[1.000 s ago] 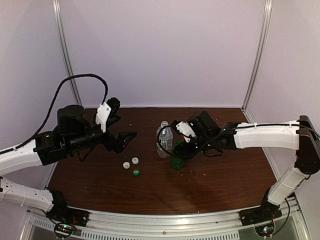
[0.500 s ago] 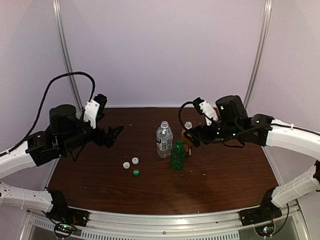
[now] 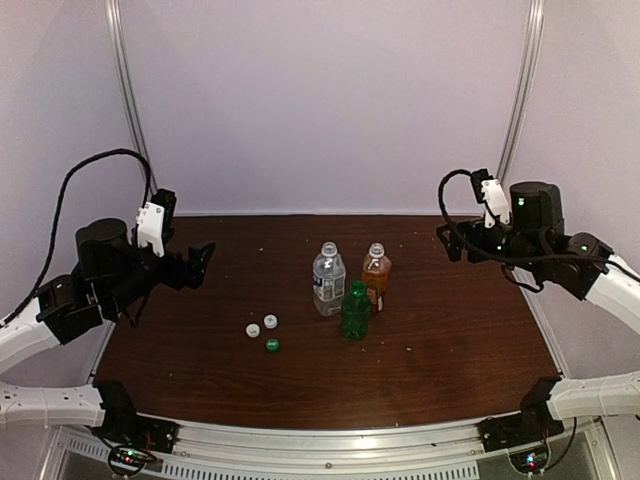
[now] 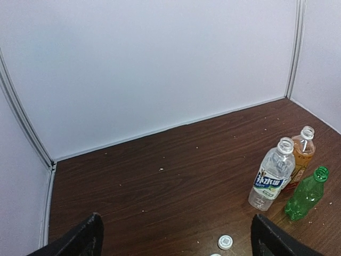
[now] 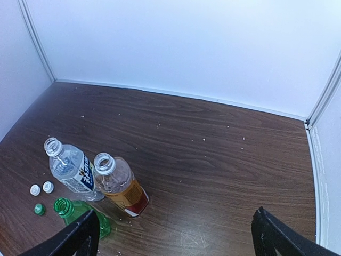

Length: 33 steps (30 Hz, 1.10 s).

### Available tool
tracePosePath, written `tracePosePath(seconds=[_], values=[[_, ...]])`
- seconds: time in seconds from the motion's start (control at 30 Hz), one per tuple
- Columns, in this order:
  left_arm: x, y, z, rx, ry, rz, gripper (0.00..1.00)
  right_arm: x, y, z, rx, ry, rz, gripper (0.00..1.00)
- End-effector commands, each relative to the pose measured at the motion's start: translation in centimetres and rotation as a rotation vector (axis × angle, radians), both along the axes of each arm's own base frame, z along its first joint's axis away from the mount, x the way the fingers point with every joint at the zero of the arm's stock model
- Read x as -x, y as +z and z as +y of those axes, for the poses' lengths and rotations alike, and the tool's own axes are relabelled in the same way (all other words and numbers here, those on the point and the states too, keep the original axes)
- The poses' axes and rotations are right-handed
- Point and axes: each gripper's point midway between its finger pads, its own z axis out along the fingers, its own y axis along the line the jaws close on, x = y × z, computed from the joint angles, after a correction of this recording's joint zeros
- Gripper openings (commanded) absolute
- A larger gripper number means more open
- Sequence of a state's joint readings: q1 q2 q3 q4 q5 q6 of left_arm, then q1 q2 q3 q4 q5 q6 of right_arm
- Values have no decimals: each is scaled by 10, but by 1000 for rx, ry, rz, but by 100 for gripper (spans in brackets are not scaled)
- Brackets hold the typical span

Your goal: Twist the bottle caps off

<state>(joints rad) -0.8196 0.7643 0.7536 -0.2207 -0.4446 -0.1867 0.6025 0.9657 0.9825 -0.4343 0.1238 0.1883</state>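
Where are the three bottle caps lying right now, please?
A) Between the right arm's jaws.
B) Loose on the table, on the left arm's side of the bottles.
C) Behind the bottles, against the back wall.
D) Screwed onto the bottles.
B: in the top view the two white caps and the green cap lie loose on the table, left of the open-necked bottles.

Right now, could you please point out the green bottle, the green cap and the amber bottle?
green bottle (image 3: 355, 315): top external view, middle of its body.
green cap (image 3: 272, 345): top external view, its top face.
amber bottle (image 5: 118, 184): right wrist view, shoulder above the red label.
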Motion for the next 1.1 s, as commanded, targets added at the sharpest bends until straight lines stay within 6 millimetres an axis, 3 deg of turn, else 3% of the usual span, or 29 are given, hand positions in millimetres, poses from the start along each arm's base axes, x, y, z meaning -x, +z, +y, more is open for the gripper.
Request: tracePosePath(seconds=[0.0,0.23,0.47,1.07], values=[[0,4,18,47,54,-17,98,5,1,-22,26,-74,-20,100],[-3,0,25,89,55,-36,98,11,-2,-27,21,-77,-41,100],[-6,-10,18,102,33,-31,98,11,-9,-27,29,-77,-31,100],[-6,-12,20,81,36,-39,98,11,-16,-27,27,-77,-23,100]])
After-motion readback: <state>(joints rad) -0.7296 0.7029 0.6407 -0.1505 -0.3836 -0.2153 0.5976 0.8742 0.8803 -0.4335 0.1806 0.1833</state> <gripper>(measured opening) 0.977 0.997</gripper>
